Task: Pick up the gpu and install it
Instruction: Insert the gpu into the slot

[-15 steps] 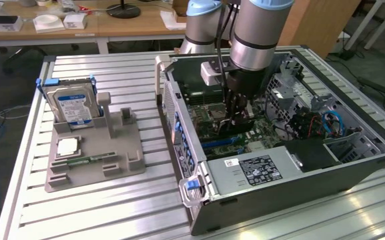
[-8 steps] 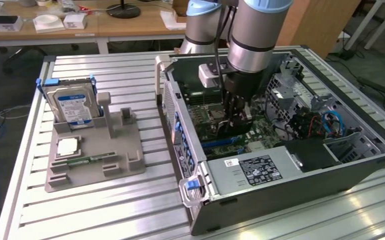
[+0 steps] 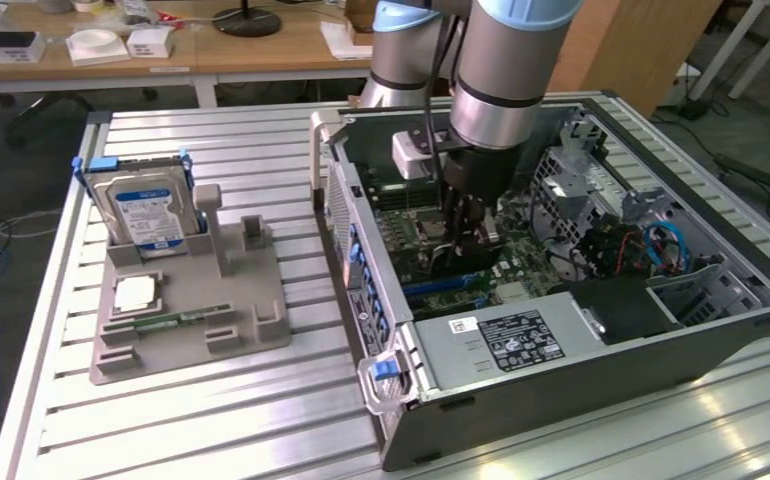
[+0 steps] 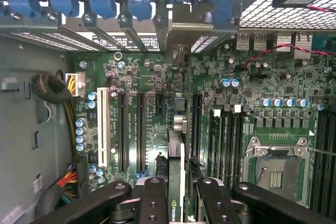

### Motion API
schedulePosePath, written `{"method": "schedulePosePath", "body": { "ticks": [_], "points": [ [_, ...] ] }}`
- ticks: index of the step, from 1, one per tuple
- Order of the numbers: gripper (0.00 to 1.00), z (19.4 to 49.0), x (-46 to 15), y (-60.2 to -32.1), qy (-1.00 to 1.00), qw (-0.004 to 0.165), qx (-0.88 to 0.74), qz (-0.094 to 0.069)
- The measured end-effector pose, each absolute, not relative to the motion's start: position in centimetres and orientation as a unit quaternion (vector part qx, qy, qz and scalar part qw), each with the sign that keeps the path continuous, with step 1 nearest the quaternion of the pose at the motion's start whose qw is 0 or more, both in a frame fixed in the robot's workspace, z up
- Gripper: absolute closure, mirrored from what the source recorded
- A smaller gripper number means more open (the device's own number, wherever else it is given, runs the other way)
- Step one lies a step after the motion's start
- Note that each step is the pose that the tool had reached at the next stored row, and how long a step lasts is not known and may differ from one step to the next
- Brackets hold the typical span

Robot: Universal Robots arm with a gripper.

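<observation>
Wrist view: pincer [image 4: 181, 195] partly closed, clamping the gpu [image 4: 176, 166] edge-on, lined up over the motherboard [image 4: 152, 74] slots, probably so it can seat straight.

The slatted metal table [image 3: 225, 150] bears a grey fixture tray [image 3: 245, 347] and an open computer case [image 3: 559, 385].

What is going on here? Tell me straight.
The robot arm's gripper is down inside the open computer case, shut on the gpu. It holds the card edge-on over the expansion slots of the motherboard. Whether the card is seated cannot be told. On the table beside the case, a hard drive stands in a grey holder.
</observation>
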State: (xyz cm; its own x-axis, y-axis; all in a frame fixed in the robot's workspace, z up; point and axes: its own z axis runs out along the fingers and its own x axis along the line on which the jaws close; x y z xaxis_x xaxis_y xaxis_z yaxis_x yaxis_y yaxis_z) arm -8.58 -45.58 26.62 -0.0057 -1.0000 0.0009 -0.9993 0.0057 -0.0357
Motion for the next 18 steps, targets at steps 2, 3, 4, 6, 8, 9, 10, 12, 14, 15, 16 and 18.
{"method": "schedulePosePath", "body": {
  "ticks": [2, 3, 4, 6, 8, 9, 10, 12, 14, 15, 16, 18],
  "points": [
    [0.74, 26.49, -8.64, -45.59, 0.709, 0.012, -0.705, -0.013],
    [0.74, 26.43, -8.69, -45.59, 0.709, 0.012, -0.705, -0.013],
    [0.74, 26.4, -8.74, -45.59, 0.709, 0.012, -0.705, -0.013],
    [0.74, 26.32, -8.85, -45.59, 0.708, 0.012, -0.706, -0.013],
    [0.74, 26.29, -8.91, -45.59, 0.708, 0.012, -0.706, -0.013],
    [0.74, 26.27, -8.94, -45.59, 0.708, 0.012, -0.706, -0.013],
    [0.74, 26.26, -8.96, -45.59, 0.708, 0.012, -0.706, -0.013],
    [0.74, 26.19, -8.98, -45.58, 0.708, 0.012, -0.706, -0.013],
    [0.74, 26.06, -9.01, -45.59, 0.708, 0.012, -0.706, -0.013],
    [0.74, 26.02, -9.02, -45.59, 0.708, 0.012, -0.706, -0.013],
    [0.74, 25.99, -9.03, -45.59, 0.708, 0.012, -0.706, -0.013],
    [0.74, 25.91, -9.05, -45.59, 0.708, 0.012, -0.706, -0.013]
  ]
}}
